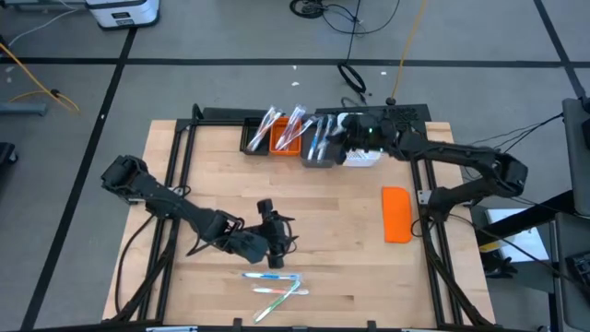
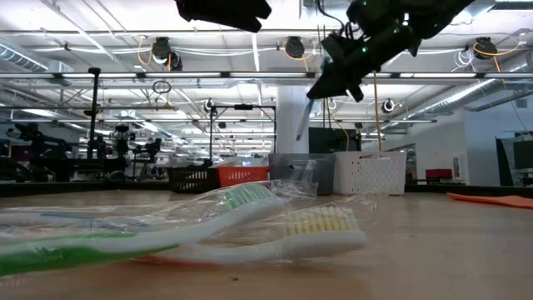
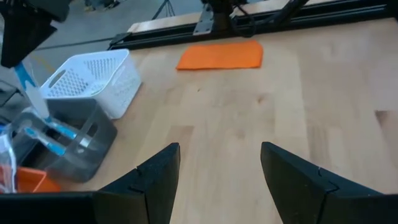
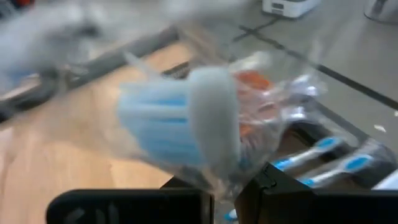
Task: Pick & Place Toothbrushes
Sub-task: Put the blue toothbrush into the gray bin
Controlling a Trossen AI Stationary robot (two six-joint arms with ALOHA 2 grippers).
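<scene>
Wrapped blue toothbrush (image 4: 180, 134) fills right wrist view, bristle head just past my right jaws (image 1: 343, 129), which are clamped on it above grey bin (image 1: 320, 152). More blue brushes (image 1: 318, 138) stand in that bin. Orange bin (image 1: 286, 143) beside it holds wrapped brushes; white basket (image 1: 364, 157) on other side. My left jaws (image 3: 217, 180) stand apart, empty, over bare wooden surface (image 1: 341, 240). Three loose toothbrushes (image 1: 275, 286) lie near front edge. Orange block (image 1: 396, 214) lies flat at right.

4 bins (image 1: 312, 138) at table rear, 1 orange block (image 1: 396, 214), 3 loose toothbrushes (image 1: 277, 282) at front
</scene>
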